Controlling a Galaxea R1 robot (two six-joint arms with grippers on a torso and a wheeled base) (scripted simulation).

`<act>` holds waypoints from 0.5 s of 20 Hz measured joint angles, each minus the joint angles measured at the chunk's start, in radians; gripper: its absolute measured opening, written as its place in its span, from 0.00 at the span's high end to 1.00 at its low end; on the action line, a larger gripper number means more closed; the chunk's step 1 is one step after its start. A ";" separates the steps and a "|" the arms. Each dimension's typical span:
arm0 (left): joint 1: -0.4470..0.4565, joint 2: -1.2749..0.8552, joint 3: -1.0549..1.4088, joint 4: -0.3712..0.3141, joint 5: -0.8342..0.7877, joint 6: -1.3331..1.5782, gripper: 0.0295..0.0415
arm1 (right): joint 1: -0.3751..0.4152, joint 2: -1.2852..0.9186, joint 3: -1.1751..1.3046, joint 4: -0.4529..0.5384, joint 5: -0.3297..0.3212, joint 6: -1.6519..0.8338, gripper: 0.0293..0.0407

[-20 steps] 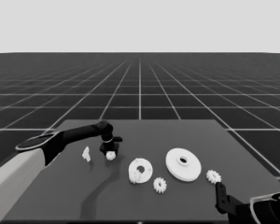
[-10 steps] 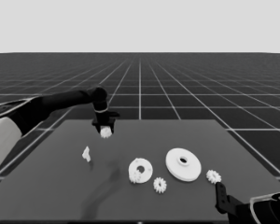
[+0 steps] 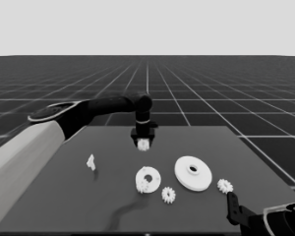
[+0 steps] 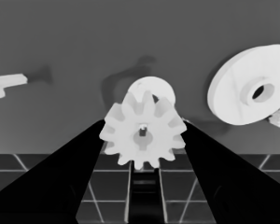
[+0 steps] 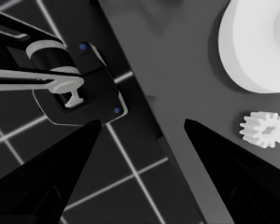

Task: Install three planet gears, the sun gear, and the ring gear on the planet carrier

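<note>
White teeth are what's pinched here — a planet gear (image 4: 143,133) is clamped between the fingers of the left gripper (image 3: 143,143), carried high over the far middle of the table (image 3: 64,196). It's presumably held face-down so it can be dropped flat onto the smaller round part (image 3: 148,179), which is seen lying nearer the front with what looks like one gear already seated on it. Just beside it are the larger round part (image 3: 193,172), a loose gear (image 3: 168,194) in front, and another gear (image 3: 224,185) near the right edge. A thin white piece (image 3: 91,162) is left well apart on the left — nothing to snag there. Plenty of bare table is left between gripper and target. The right gripper (image 3: 231,204) is parked at the near right corner, fingers spread apart, nothing held.
</note>
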 joint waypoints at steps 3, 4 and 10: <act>0.216 0.009 -0.029 0.212 -0.078 0.014 0.86 | 0.000 0.000 0.000 0.000 0.000 0.000 0.19; 0.273 0.023 -0.073 0.255 -0.101 0.039 0.86 | 0.000 0.000 0.000 0.000 0.000 0.000 0.19; 0.335 0.054 -0.164 0.305 -0.142 0.088 0.86 | 0.000 0.000 0.000 0.000 0.000 0.000 0.19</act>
